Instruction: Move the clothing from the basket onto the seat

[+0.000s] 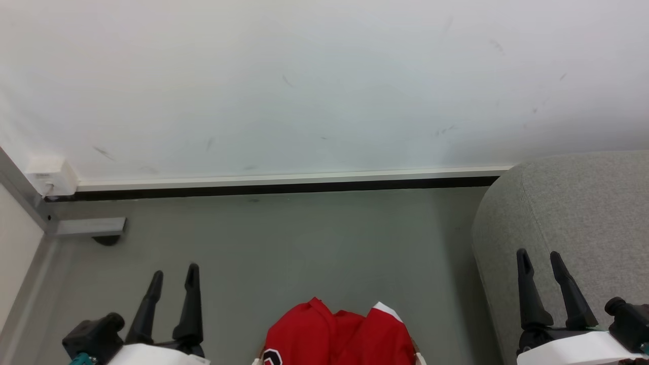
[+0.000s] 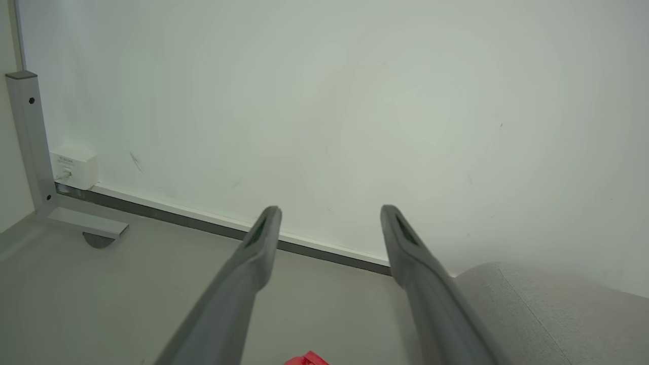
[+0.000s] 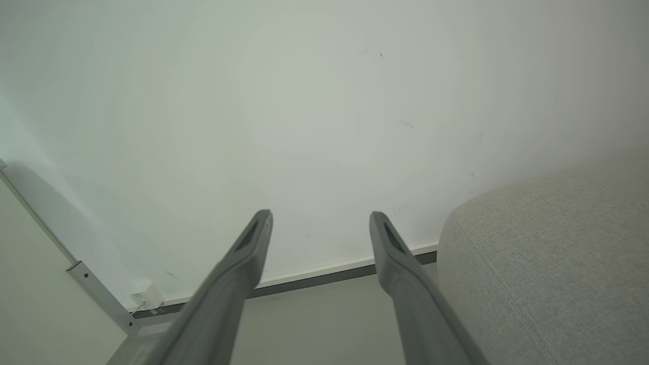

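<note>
Left gripper (image 1: 175,271): fingers spread, empty; above floor (image 1: 304,243)
Right gripper (image 1: 538,254): fingers spread, empty; seen against seat (image 1: 583,203)
Clothing (image 1: 337,334): red heap; between the grippers

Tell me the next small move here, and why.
Probably lower the open left hand toward the bright red soft-fabric clothing. It lies heaped low in the head view, between both empty hands, untouched, and the large grey woven seat stands by the right hand.
</note>
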